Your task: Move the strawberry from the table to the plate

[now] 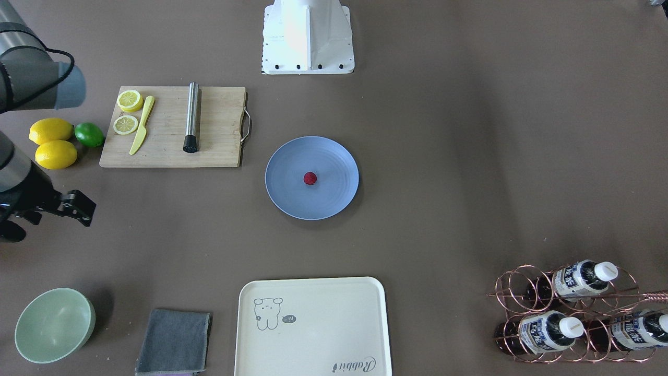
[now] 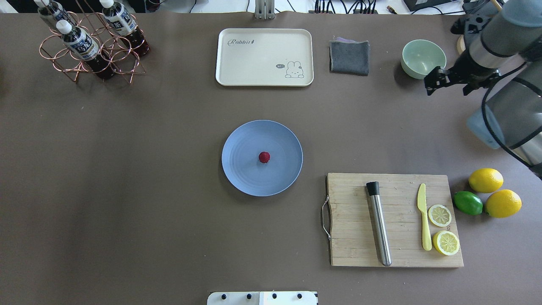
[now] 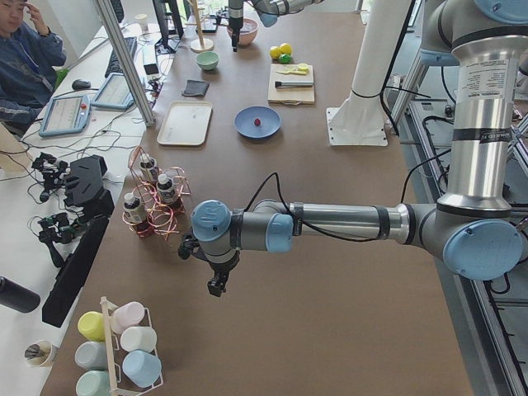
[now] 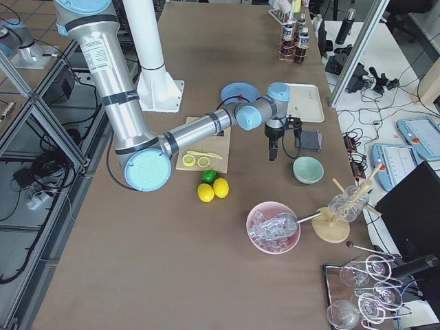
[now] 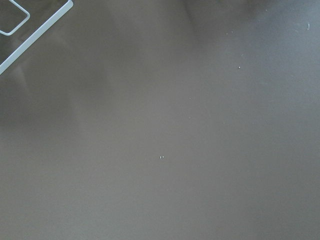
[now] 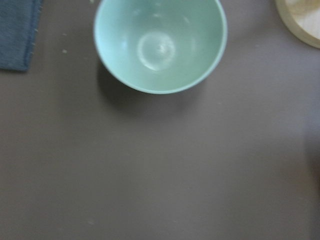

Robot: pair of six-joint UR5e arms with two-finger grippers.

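The strawberry (image 1: 310, 178) (image 2: 264, 157), a tiny deep-red berry, lies near the middle of the light-blue plate (image 1: 292, 196) (image 2: 243, 171) at the centre of the table (image 1: 443, 172). My right gripper (image 1: 90, 213) (image 2: 428, 84) hangs far from the plate, beside the pale green bowl, and looks open with nothing in it. My left gripper (image 3: 216, 285) shows only in the exterior left view, near the bottle rack end of the table; it is open.
A wooden cutting board (image 2: 351, 237) carries a steel muddler, a yellow knife and lemon slices. Two lemons and a lime (image 2: 468, 202) lie beside it. A cream tray (image 2: 254, 63), a grey cloth (image 2: 349, 57), a green bowl (image 2: 422, 58) and a copper bottle rack (image 2: 84, 46) line the far side.
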